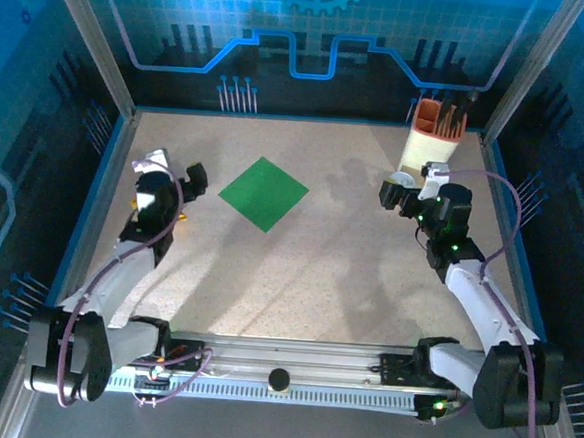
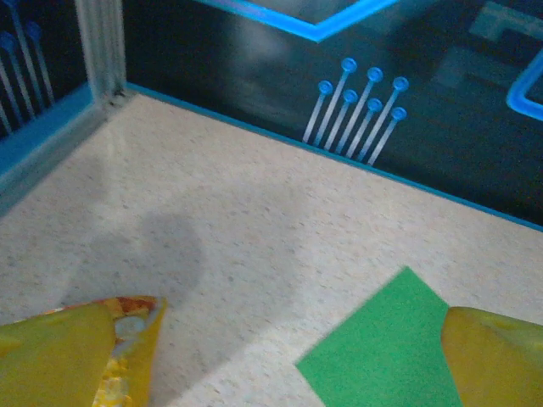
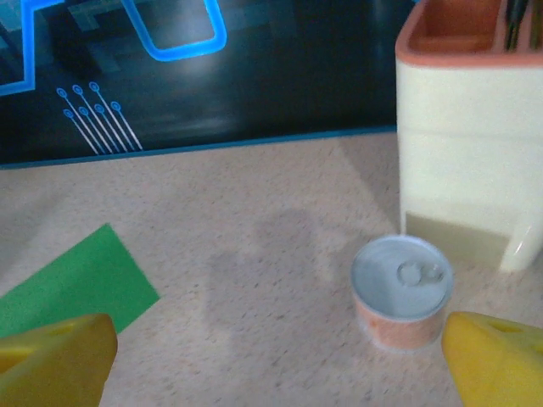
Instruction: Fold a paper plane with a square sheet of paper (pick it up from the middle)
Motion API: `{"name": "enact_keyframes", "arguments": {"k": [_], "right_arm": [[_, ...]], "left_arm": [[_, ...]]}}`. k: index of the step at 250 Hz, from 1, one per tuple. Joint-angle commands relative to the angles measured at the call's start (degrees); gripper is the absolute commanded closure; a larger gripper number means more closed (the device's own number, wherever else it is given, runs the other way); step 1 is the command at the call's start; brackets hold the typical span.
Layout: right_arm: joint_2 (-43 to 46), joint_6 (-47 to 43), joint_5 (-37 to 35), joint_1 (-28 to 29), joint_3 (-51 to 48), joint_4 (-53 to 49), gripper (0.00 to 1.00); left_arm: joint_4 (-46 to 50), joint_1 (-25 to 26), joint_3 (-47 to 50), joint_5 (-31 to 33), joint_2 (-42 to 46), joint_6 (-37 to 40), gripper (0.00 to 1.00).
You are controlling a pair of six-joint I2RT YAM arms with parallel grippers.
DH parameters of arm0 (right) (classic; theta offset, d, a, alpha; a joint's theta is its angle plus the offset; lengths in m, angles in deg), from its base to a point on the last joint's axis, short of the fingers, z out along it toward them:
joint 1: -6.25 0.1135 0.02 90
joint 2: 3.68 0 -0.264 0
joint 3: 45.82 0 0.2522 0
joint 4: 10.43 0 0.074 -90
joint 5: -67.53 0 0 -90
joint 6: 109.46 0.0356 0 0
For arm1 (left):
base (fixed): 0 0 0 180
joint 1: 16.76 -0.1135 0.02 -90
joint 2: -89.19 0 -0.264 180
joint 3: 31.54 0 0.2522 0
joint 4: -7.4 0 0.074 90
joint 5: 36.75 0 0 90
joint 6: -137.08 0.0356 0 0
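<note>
Fingers first: the left fingers [image 2: 53, 360] are spread wide with nothing between them, and it's the same for the right fingers [image 3: 53, 360], splayed and holding nothing. The square sheet of paper [image 1: 264, 193] lies flat and unfolded on the bench [image 1: 308, 280]. In the top view it's turned corner-on like a diamond, back-left of centre and closer to the left arm. On the left wrist cam the sheet runs right up to the right-hand finger tip, low in the frame; can't tell if they touch. By the other left finger tip a crinkled yellow-orange snack packet [image 2: 127, 356] peeks out just beside it, so that's the clutter nearest the paper. Over on the right side, a small round can [image 3: 400, 292] with a pull-tab lid stands just ahead of the right fingers, nearer the right-hand one. Just behind it is a cream holder [image 3: 458, 153] with an orange rim and some dark sticks in it. Both stand well apart from the sheet.
</note>
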Motion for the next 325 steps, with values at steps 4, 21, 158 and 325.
{"name": "enact_keyframes", "arguments": {"k": [4,21,158,325], "right_arm": [[0.0,8.6,12.5,-1.9,1.3,-9.7,0.01],[-0.6,10.6,19.5,-2.4,0.5,-8.2,0.01],[-7.5,16.9,18.0,7.8,1.7,-11.8,0.01],[2.4,22.7,9.1,8.2,2.7,-22.7,0.01]], "left_arm": [[18.0,-0.4,-7.1,-14.8,-1.0,-1.8,0.00],[16.8,-0.4,-9.4,-21.5,-4.8,-3.8,0.00],[46.6,11.1,-58.8,-34.8,-55.7,5.2,0.00],[41.2,15.5,-41.3,-31.4,-53.8,-20.8,0.00]]}}
